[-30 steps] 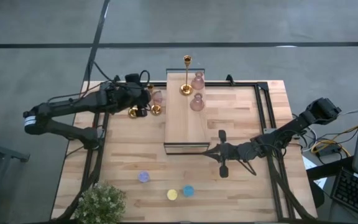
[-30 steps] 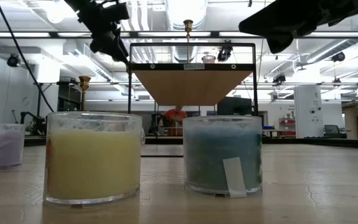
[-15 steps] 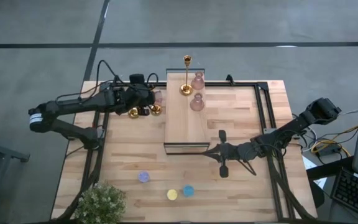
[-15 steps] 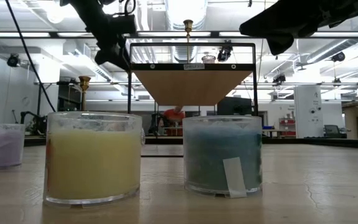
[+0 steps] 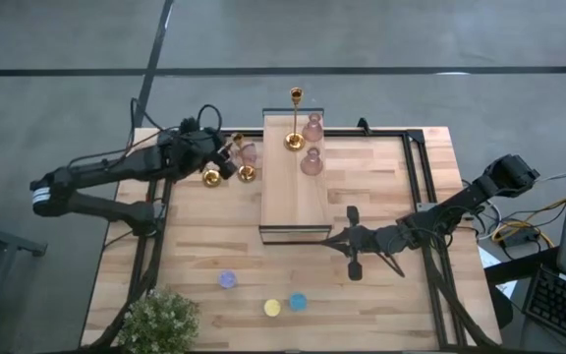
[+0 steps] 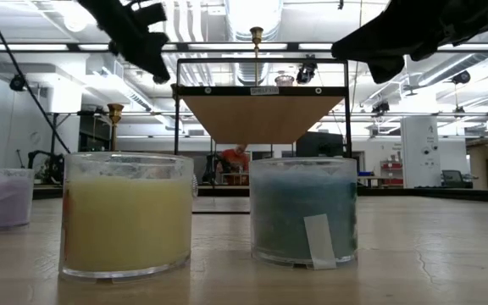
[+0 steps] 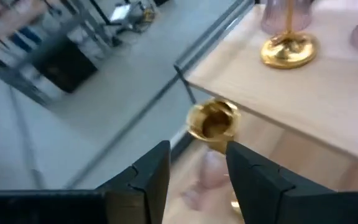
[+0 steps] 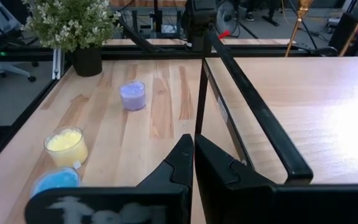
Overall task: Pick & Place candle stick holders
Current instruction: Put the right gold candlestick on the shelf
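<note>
**A:** From above, how far along was it?

**B:** Partly done, I'd judge. One gold candle stick holder [image 5: 296, 119] and two pink holders [image 5: 311, 145] stood on the raised wood block [image 5: 295, 197], toward twelve o'clock. Two gold ones [image 5: 228, 173] and a third pink one [image 5: 250, 153] waited on the worktop [image 5: 214, 246] at the block's nine o'clock. The three small cups [image 5: 265, 295] sat near six o'clock, beside the plant [image 5: 158, 322].

**A:** And the arms?

**B:** The left gripper [image 5: 222, 157] hung over the gold pair. The right gripper [image 5: 351, 240] waited at the block's five o'clock corner.

**A:** The low view?

**B:** The yellow cup [image 6: 126, 213] and blue cup [image 6: 304, 210] filled it, purple cup [image 6: 1, 198] at nine o'clock. Both arms were dark shapes overhead.

**A:** Left wrist?

**B:** The gripper's fingers [image 7: 149, 172] were parted, with a gold holder's top [image 7: 212, 118] just beyond the gap. Nothing was held, and I could not tell whether they touched it.

**A:** Right wrist?

**B:** The fingers [image 8: 180, 162] were pressed together on nothing, facing the cups and plant.
</note>
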{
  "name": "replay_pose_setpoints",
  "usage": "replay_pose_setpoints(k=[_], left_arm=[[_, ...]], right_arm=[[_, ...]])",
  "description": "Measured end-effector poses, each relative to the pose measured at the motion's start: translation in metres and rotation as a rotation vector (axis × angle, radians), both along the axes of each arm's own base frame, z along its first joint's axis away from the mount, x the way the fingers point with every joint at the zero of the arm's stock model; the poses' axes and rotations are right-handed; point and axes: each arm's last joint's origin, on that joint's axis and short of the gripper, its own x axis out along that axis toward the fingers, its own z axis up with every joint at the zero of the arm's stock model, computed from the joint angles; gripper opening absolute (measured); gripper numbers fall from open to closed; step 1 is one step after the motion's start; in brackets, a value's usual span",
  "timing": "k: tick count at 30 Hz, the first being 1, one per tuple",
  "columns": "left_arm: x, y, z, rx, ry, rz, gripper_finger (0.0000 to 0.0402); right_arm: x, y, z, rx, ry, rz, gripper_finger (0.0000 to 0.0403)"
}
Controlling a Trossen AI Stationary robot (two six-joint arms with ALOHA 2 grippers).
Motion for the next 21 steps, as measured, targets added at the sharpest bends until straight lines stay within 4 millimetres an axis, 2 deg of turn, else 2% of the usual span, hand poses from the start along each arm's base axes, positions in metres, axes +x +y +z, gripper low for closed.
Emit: replay_pose_setpoints(k=[5, 10, 17, 21], left_arm=[[-0.001, -0.005, -0.033, -0.124, -0.095, -0.102, 0.0163], [-0.002, -0.004, -0.063, -0.094, -0.174, -0.092, 0.0163], [-0.004, -0.002, -0.091, -0.007, -0.263, -0.086, 0.0163], [-0.005, -0.002, -0.094, 0.037, -0.323, -0.097, 0.0163]], right_arm=[[0.0, 0.0, 0.001, 0.004, -0.017, 0.001, 0.0008], [0.0, 0.0, 0.001, 0.003, -0.023, 0.002, 0.0008], [0.0, 0.0, 0.002, -0.01, -0.033, 0.007, 0.0008], [0.0, 0.0, 0.002, -0.01, -0.033, 0.007, 0.0008]])
